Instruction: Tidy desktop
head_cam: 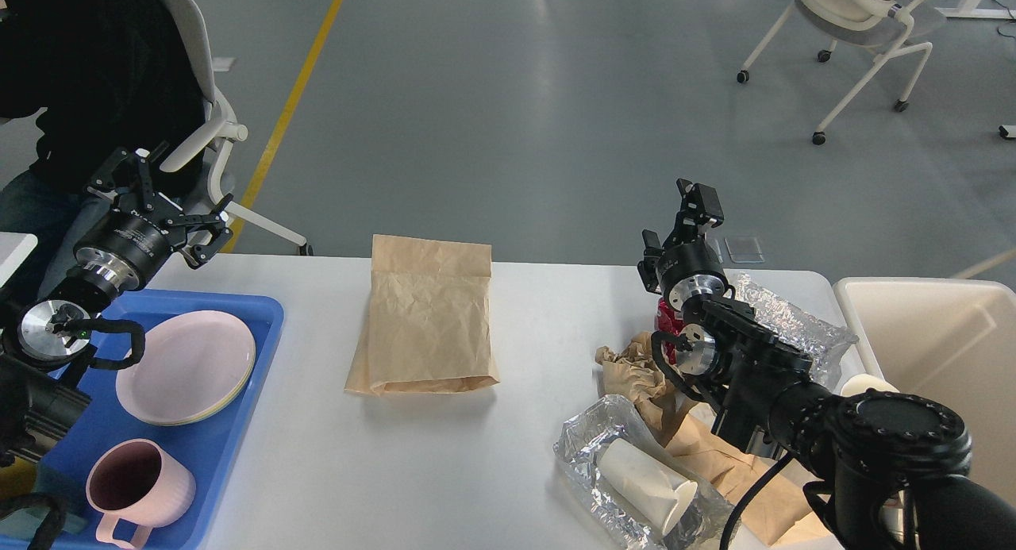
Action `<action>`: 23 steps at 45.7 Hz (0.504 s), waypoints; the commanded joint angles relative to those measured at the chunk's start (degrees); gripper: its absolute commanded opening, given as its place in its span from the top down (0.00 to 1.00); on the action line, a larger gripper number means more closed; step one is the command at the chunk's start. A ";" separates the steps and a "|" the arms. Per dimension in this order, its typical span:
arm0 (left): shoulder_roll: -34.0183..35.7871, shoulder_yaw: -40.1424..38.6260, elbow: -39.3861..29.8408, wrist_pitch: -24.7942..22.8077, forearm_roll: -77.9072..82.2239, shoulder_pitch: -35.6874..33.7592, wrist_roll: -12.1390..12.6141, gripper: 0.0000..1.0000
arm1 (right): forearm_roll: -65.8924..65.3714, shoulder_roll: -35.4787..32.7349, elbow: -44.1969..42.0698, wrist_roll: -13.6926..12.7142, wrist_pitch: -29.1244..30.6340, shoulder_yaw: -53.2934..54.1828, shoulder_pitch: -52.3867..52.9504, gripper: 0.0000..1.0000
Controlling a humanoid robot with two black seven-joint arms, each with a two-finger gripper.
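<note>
The white-grey desktop fills the lower view. A brown paper bag lies flat at its middle. At the right lie crumpled brown paper, a white paper cup on crinkled foil, more foil, and a red can mostly hidden behind my right arm. My left gripper is open and empty, above the desk's far left corner. My right gripper is raised over the far edge above the can; it looks dark and end-on.
A blue tray at the left holds stacked pink plates and a pink mug. A cream bin stands off the right end. A seated person is behind the left gripper. A white chair stands far right.
</note>
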 commanded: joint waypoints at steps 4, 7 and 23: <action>-1.59 0.59 0.00 0.51 -0.03 0.15 0.10 0.04 | 0.00 0.00 0.01 0.01 0.00 -0.06 -0.01 0.00; -3.26 0.59 0.09 0.78 -0.03 0.68 0.10 0.04 | 0.00 0.00 0.01 0.01 0.00 0.03 -0.01 0.00; -5.99 0.94 1.67 1.22 0.06 2.18 0.27 0.04 | 0.00 0.00 -0.08 0.01 0.00 -0.06 -0.01 0.00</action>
